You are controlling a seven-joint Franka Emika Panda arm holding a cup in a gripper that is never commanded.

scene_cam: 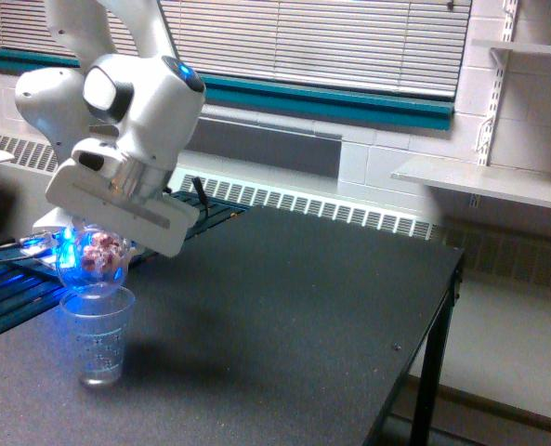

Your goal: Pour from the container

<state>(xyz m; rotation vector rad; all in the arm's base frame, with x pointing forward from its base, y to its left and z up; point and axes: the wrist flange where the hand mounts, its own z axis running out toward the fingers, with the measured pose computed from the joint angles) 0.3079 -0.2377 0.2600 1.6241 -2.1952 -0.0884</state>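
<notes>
In the exterior view my gripper (97, 243) is shut on the container (91, 257), a clear plastic cup tipped well over with its mouth facing down and toward the camera. Pinkish-brown lumps show inside it. Its lower rim hangs just above the mouth of a second clear cup with dotted markings (98, 334), which stands upright on the black table (284, 307) at the exterior view's left. I cannot tell whether the two cups touch. The fingers are mostly hidden behind the held cup and the white hand.
The robot's base (57, 251) glows blue at the exterior view's left, behind the cups. The table's edge runs along the exterior view's right, with a leg (430, 372) below. Wall shelves (484, 181) hang beyond it.
</notes>
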